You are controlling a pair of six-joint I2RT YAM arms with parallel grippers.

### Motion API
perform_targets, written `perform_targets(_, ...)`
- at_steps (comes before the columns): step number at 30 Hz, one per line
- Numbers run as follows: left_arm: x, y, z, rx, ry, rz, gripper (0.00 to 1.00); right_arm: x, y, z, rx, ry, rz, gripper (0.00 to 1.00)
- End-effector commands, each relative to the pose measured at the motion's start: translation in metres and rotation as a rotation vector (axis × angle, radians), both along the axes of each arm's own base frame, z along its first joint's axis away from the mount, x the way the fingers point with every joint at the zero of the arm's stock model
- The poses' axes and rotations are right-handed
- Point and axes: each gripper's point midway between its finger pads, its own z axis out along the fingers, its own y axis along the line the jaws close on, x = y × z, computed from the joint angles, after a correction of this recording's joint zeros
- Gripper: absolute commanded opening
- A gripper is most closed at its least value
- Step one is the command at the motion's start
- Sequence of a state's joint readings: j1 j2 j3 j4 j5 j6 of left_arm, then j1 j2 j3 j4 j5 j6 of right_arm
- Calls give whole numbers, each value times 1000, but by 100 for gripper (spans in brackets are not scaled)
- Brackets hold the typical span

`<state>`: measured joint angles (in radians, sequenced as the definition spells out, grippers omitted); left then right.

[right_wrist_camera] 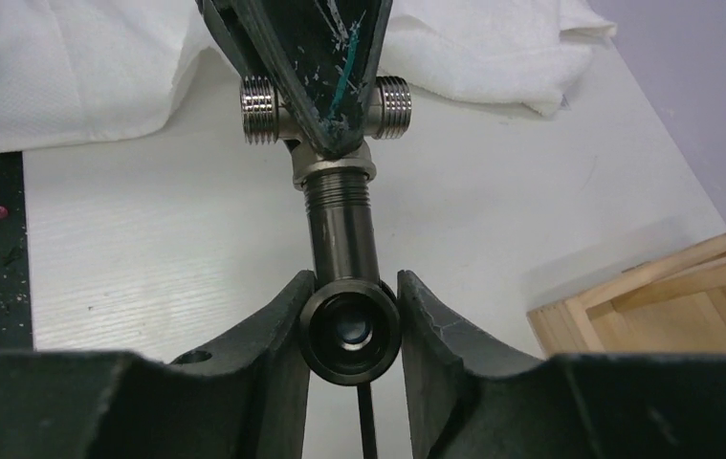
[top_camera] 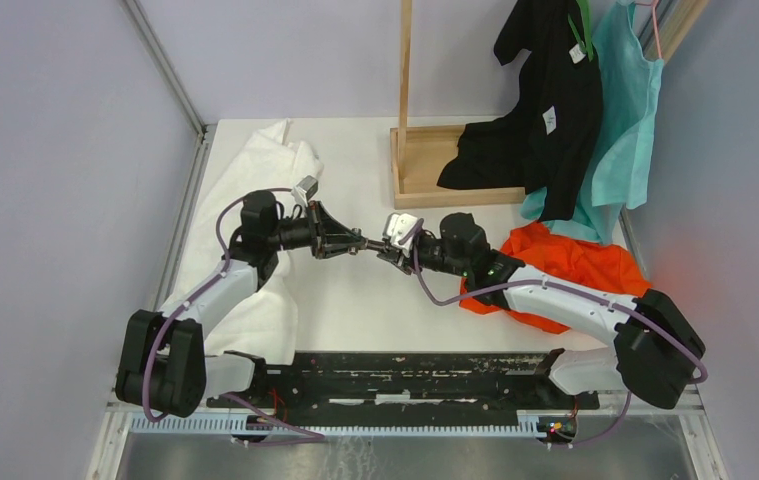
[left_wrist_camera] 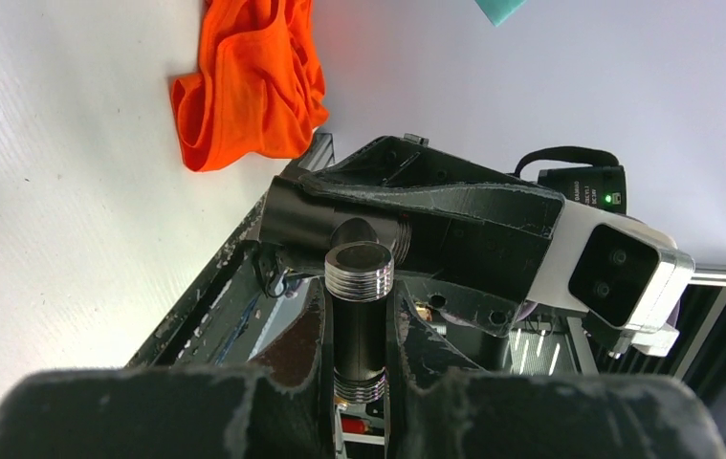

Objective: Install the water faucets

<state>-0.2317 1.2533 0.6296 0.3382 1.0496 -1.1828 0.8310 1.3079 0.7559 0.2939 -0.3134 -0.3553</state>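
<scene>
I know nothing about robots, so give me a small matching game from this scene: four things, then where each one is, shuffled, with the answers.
Things:
1. orange cloth
2. white cloth
3. threaded T-fitting
4. ring-ended fitting

Places:
A. in the jaws of the right gripper
B. on the table by the left arm
C. in the jaws of the left gripper
D. on the table by the right arm

Pairs: 1-D, 2-B, 3-C, 4-A
</scene>
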Motion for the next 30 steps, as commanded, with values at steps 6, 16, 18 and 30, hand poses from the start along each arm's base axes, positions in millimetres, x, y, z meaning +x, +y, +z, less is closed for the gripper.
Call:
perform_targets(6,-9,-3,39,-41,-193,-90,3,-13,20,44,179,332,25,29)
perform_targets(16,-12,-3,41,-40,-259,-123,3,-41,13,69,257,1068,123,18)
perform_targets(18,-13,-3,44,-43,-272,-125,3,-50,14,72,252,1220,148,16)
perform_targets(30,-10,-3,42,-39,-276,-106,3,-35,15,85,437,1614,10,64)
